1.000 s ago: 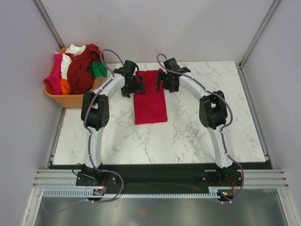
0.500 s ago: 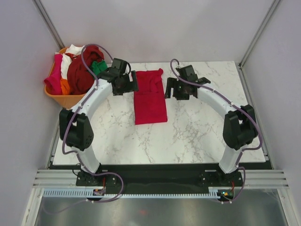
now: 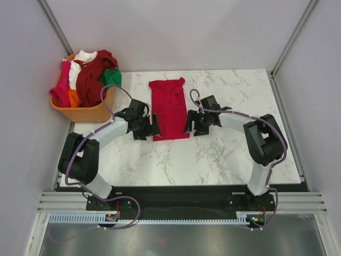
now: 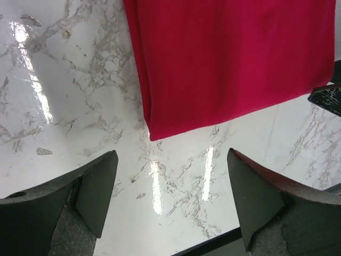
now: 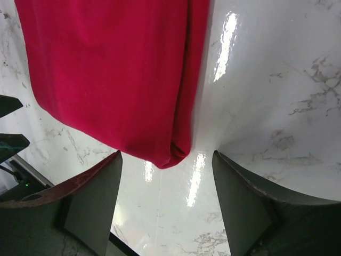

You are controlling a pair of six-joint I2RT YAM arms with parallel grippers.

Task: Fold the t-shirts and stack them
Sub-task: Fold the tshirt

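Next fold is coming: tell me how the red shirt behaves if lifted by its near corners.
Probably floppy: the red shirt lies flat in thin layers, so it should sag when lifted. On the glossy marble table it may slide if pushed.

A folded t-shirt (image 3: 169, 108) lies on the surface (image 3: 213, 154), toward the back. The left tool (image 3: 154, 127) and the right tool (image 3: 186, 124) flank its near corners. A basket (image 3: 80, 113) holding heaped t-shirts (image 3: 90, 77) stands at the far left corner.
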